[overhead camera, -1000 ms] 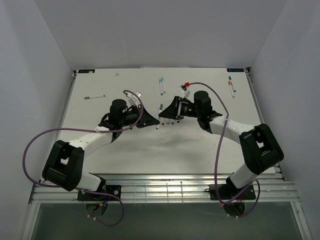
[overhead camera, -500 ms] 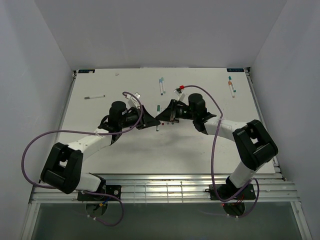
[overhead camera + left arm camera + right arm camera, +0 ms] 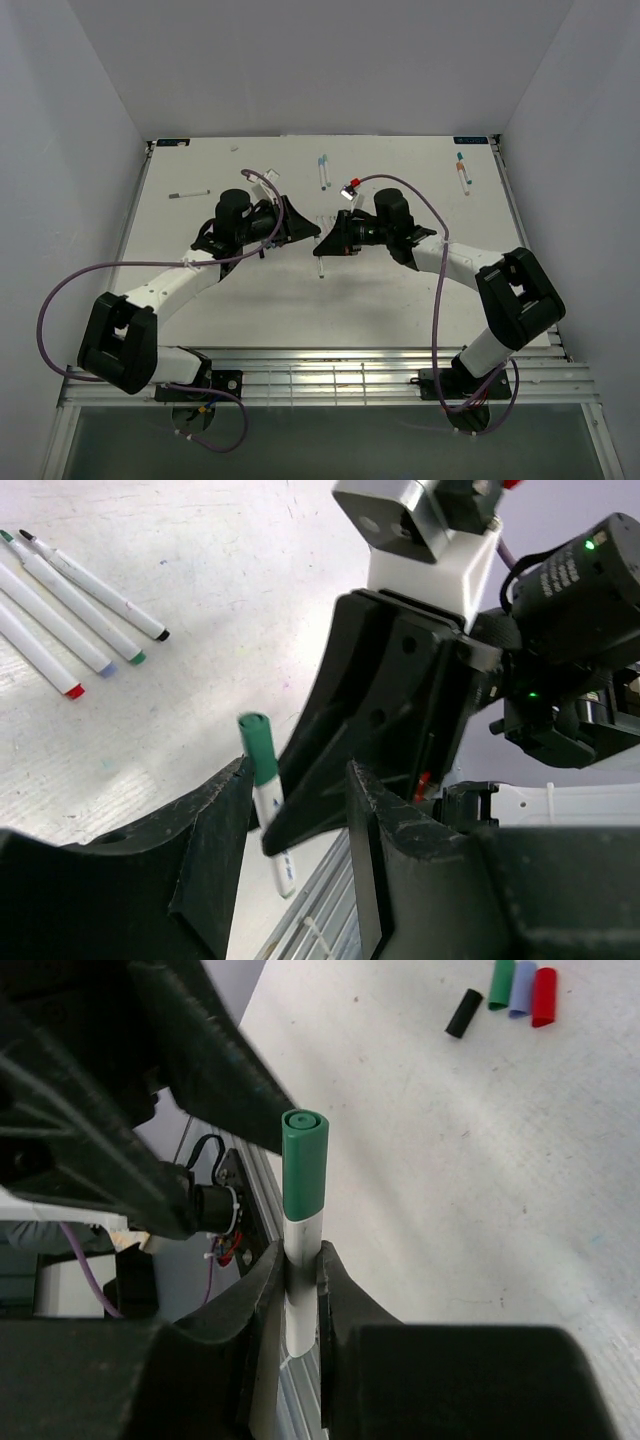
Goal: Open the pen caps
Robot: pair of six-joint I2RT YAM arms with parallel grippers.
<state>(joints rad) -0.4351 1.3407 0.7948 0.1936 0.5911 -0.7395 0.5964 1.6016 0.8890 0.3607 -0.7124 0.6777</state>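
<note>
My right gripper is shut on the white barrel of a pen, just below its green cap, which is still on. In the left wrist view the same green cap stands between my left gripper's spread fingers. The left gripper is open and not touching the cap. In the top view both grippers meet at mid-table, the left and the right, with the pen's white end sticking out below.
Loose black, green, lavender and red caps lie together. Several uncapped pens lie side by side. Capped pens lie at the back, far right and far left.
The right gripper has brought the pen nearer, turning it. The left gripper has shifted slightly toward the back, so its jaws now flank the green cap.
</note>
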